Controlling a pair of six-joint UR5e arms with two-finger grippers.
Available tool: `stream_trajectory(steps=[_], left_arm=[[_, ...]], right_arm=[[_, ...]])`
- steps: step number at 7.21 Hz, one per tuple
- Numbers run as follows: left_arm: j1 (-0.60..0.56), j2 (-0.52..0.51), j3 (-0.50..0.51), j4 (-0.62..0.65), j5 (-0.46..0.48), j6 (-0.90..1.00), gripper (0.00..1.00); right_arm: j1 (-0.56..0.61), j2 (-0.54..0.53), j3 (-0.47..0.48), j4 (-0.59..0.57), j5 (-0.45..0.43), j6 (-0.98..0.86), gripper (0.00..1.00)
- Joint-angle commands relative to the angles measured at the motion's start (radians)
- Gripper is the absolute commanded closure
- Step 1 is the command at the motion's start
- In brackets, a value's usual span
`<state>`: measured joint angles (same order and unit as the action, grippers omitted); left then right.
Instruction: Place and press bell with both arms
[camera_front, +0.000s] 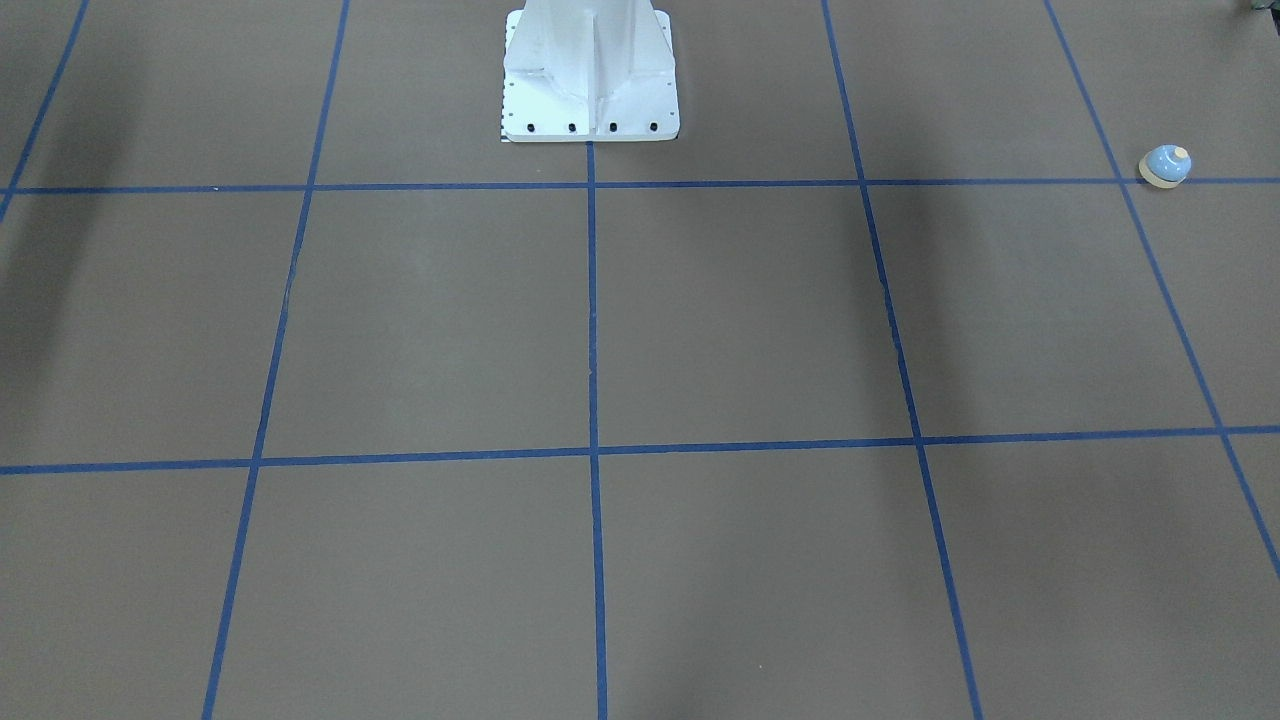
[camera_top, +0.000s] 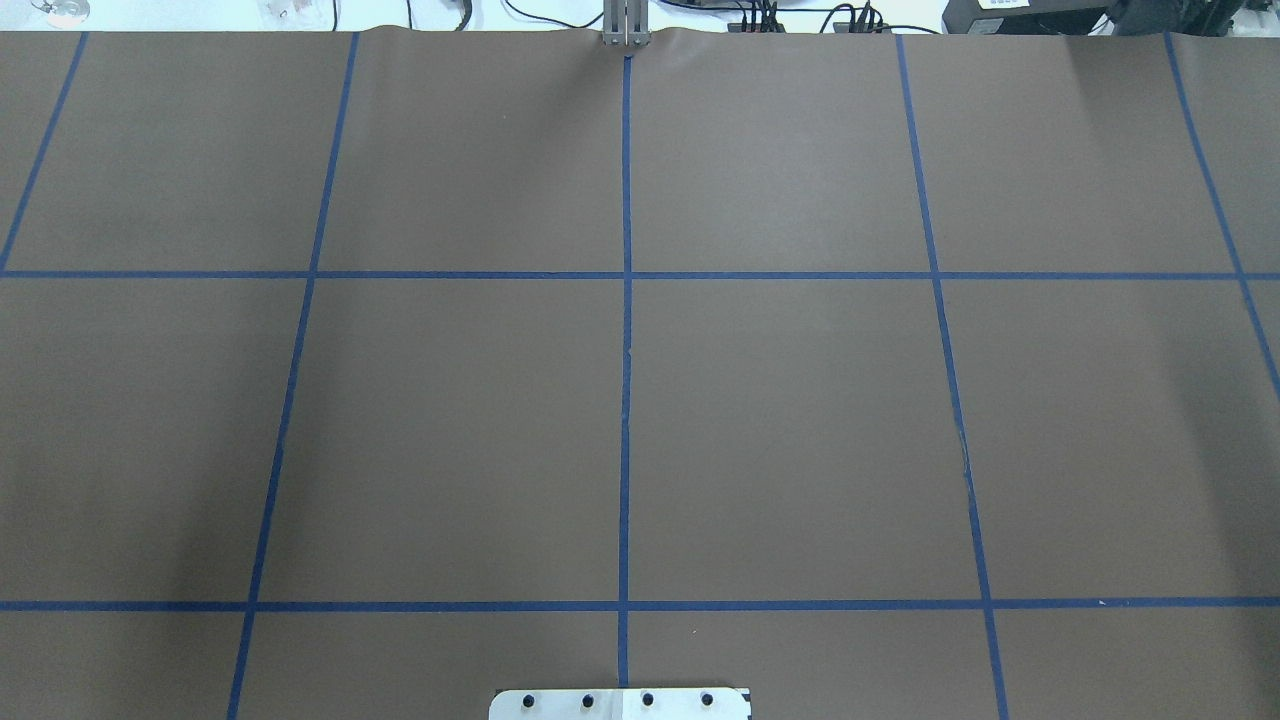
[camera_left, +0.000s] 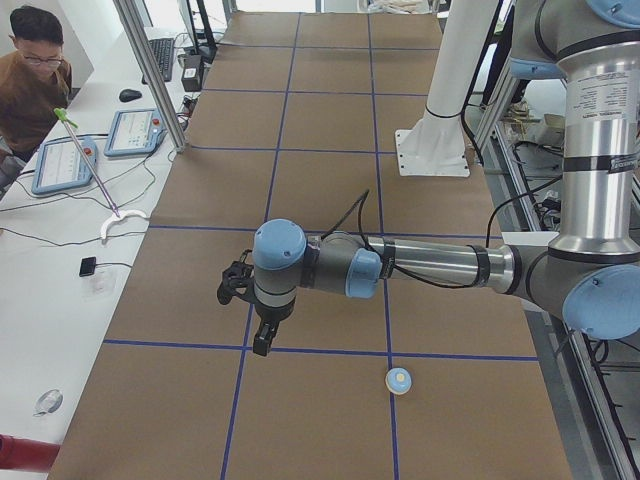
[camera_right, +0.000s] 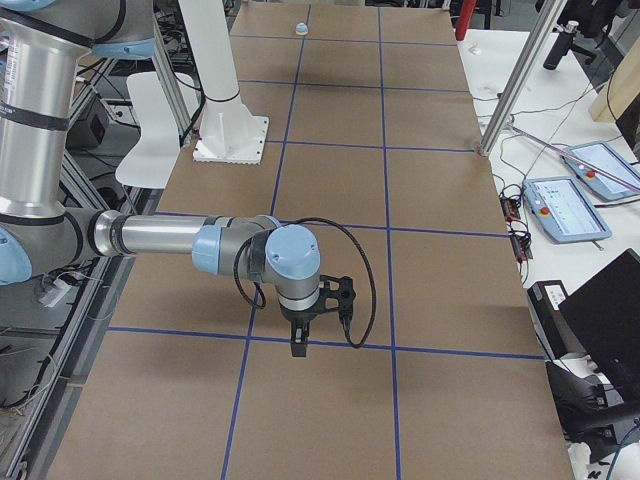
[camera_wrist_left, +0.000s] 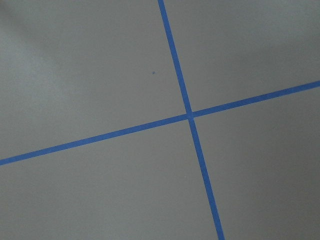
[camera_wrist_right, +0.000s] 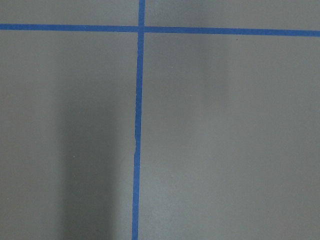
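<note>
The small light-blue bell (camera_front: 1166, 166) with a cream base and button stands upright on the brown table, on a blue tape line near the robot's left end. It also shows in the exterior left view (camera_left: 399, 380) and, far off, in the exterior right view (camera_right: 300, 28). My left gripper (camera_left: 262, 345) hangs fingers-down above the table, apart from the bell and farther out from the robot's side. My right gripper (camera_right: 298, 350) hangs fingers-down over the table's other end. Both grippers show only in the side views; the left one is wide open, but I cannot tell whether the right one is open or shut. The wrist views show only table.
The white fixed pedestal (camera_front: 590, 80) stands at the robot's side of the table. Blue tape lines (camera_top: 626, 400) divide the brown surface into squares. An operator (camera_left: 30, 70), tablets (camera_left: 140, 130) and a metal post (camera_left: 150, 70) are on the white bench beyond the table's far edge.
</note>
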<state>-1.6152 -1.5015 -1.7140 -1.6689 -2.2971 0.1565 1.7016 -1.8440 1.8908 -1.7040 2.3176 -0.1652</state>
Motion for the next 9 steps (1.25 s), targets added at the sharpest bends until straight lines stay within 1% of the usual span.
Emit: stream_trajectory(steps=[1, 3, 4, 5, 6, 7, 8, 9], left_arm=[[0.000, 0.000, 0.001, 0.000, 0.001, 0.000, 0.00], [0.000, 0.000, -0.004, 0.003, 0.002, -0.003, 0.00], [0.000, -0.009, -0.013, 0.030, 0.013, -0.005, 0.00], [0.003, -0.012, -0.077, 0.117, 0.106, -0.005, 0.00], [0.009, -0.017, -0.184, 0.261, 0.172, -0.008, 0.00], [0.012, -0.016, -0.266, 0.340, 0.209, -0.047, 0.00], [0.040, -0.014, -0.304, 0.378, 0.234, -0.122, 0.00], [0.056, -0.014, -0.309, 0.379, 0.249, -0.191, 0.00]], right_arm=[[-0.005, 0.000, -0.002, 0.000, -0.004, 0.001, 0.00], [-0.005, 0.000, -0.001, 0.000, -0.003, 0.001, 0.00], [-0.005, 0.002, -0.001, 0.000, -0.003, 0.001, 0.00], [-0.005, 0.000, -0.002, 0.000, -0.004, 0.001, 0.00], [-0.005, 0.000, -0.002, -0.002, -0.004, 0.001, 0.00], [-0.007, 0.002, -0.004, -0.002, -0.003, 0.000, 0.00], [-0.007, 0.002, -0.001, 0.000, -0.003, -0.001, 0.00], [-0.010, 0.003, 0.004, 0.000, -0.003, -0.001, 0.00]])
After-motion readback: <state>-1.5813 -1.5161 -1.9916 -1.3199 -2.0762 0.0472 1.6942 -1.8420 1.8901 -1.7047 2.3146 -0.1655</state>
